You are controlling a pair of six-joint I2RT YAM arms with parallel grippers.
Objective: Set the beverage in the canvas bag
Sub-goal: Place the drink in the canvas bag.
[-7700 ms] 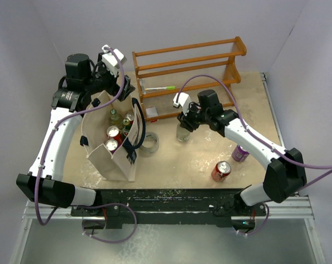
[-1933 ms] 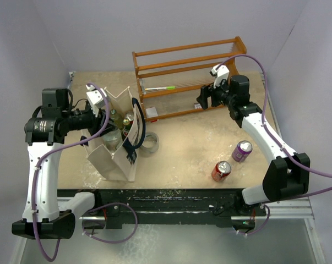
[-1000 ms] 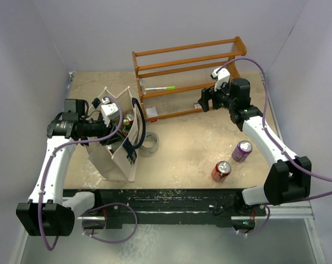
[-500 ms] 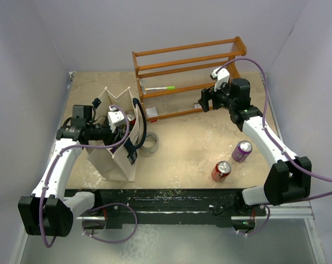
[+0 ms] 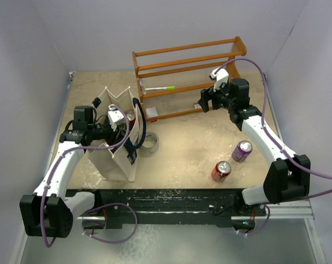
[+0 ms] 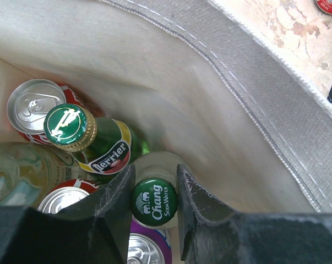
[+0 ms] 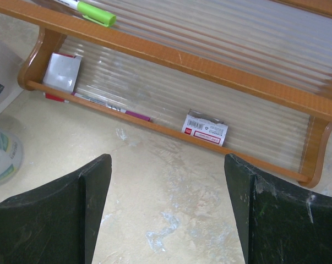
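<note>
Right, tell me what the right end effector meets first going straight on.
The right end effector probably meets bare tabletop just before the wooden rack's bottom rail; depth unclear.

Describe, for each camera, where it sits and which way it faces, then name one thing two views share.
Top external: high behind the bases, looking down on the table; left arm and right arm show whole.
Left wrist: above the canvas bag, looking down inside; the left gripper shows, shut on the Chang bottle.
Right wrist: low, facing the wooden rack; the right gripper shows, open.
Shared: top external and right wrist both show the tape roll.
</note>
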